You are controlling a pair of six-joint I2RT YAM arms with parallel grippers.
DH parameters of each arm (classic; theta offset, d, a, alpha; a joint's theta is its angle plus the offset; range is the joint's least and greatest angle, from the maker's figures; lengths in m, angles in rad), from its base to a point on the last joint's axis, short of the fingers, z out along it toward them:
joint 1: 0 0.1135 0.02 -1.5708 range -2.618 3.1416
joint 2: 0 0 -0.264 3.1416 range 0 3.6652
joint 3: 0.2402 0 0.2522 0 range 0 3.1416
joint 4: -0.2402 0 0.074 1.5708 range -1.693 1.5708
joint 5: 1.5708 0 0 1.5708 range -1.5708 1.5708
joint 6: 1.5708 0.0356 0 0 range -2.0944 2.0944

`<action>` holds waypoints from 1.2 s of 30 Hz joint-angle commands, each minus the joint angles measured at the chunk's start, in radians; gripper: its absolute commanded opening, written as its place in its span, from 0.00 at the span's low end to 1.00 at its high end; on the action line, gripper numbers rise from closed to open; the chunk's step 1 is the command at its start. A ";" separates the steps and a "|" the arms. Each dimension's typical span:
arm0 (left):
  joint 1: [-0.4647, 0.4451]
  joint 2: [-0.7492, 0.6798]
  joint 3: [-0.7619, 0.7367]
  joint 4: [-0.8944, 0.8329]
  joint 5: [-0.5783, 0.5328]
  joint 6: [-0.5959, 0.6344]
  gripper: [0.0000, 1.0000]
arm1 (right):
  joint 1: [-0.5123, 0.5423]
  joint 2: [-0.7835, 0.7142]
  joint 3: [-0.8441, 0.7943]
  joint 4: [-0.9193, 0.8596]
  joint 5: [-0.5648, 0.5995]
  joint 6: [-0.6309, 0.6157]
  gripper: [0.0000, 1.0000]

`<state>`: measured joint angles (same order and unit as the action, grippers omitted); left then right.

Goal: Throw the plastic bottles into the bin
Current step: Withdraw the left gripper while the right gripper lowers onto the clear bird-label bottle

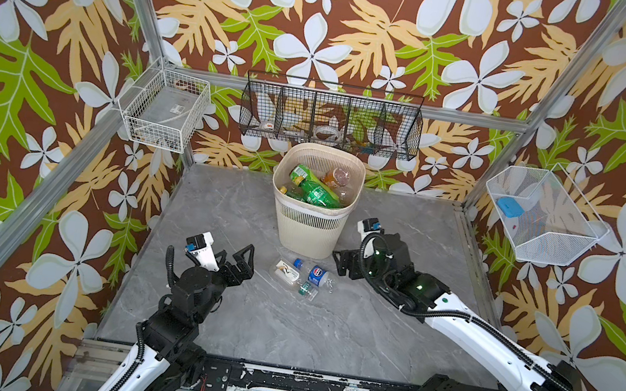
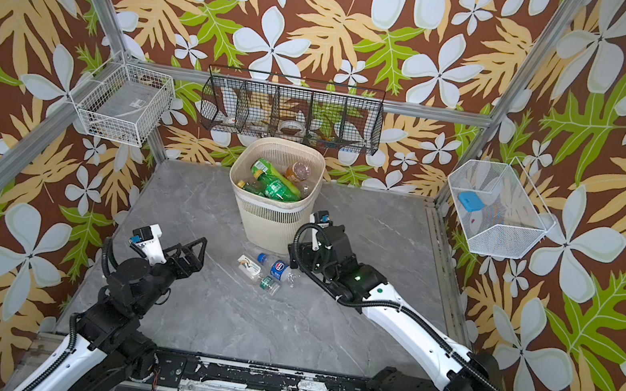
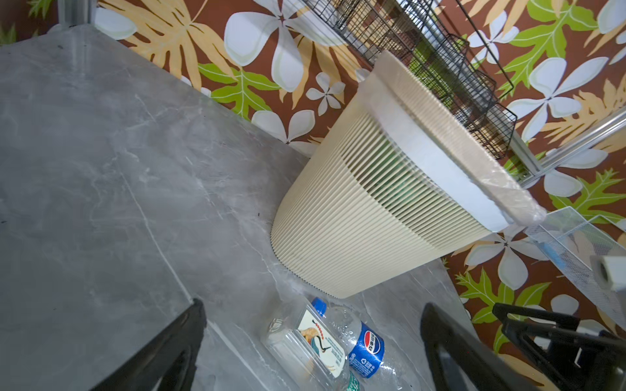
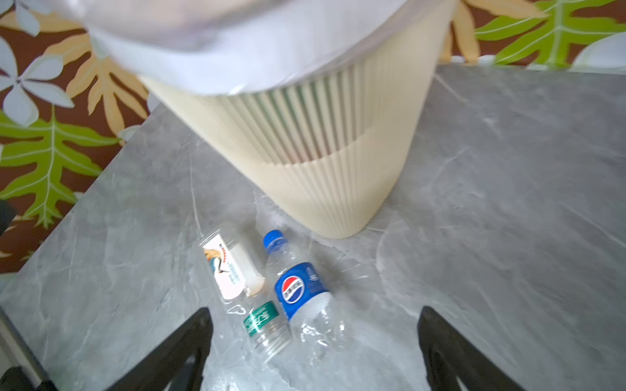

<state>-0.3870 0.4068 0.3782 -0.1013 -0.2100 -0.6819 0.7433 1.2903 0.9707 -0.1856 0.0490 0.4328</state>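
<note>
The beige slotted bin [image 1: 308, 229] stands at the back middle of the grey table and holds green [image 1: 314, 191] and brown [image 1: 337, 176] plastic bottles. Three clear bottles lie on the table before it: a square one with a bird label [image 1: 285, 271], one with a blue label and blue cap [image 1: 315, 275], and a small green-labelled one [image 1: 306, 288]. My left gripper [image 1: 236, 261] is open just left of them, with nothing in it. My right gripper [image 1: 345, 266] is open and raised, at the right of the bottles by the bin. In the right wrist view the blue-label bottle [image 4: 299, 291] lies just ahead of the fingers [image 4: 193, 335].
A black wire rack [image 1: 331, 117] hangs on the back wall above the bin. White wire baskets hang at the left [image 1: 163, 115] and the right [image 1: 543, 216]. Aluminium frame posts and patterned walls close in the table on three sides.
</note>
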 commanded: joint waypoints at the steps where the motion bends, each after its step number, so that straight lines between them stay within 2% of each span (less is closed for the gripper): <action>1: 0.002 -0.013 -0.005 -0.020 -0.055 -0.040 1.00 | 0.080 0.064 0.019 0.060 -0.007 0.043 0.91; 5: 0.002 -0.033 -0.005 -0.051 -0.084 -0.044 1.00 | 0.178 0.189 0.085 0.064 0.010 0.046 0.86; 9: 0.002 -0.062 -0.005 -0.074 -0.102 -0.043 1.00 | 0.197 0.298 0.117 0.098 -0.011 0.048 0.75; 29: 0.002 -0.094 -0.011 -0.123 -0.135 -0.031 1.00 | 0.199 0.645 0.292 0.124 -0.058 0.025 0.73; 36: 0.002 -0.113 -0.018 -0.149 -0.143 -0.037 1.00 | 0.200 0.722 0.329 0.133 -0.081 0.031 0.62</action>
<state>-0.3870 0.3012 0.3649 -0.2367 -0.3386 -0.7216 0.9409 2.0014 1.2911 -0.0639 -0.0181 0.4633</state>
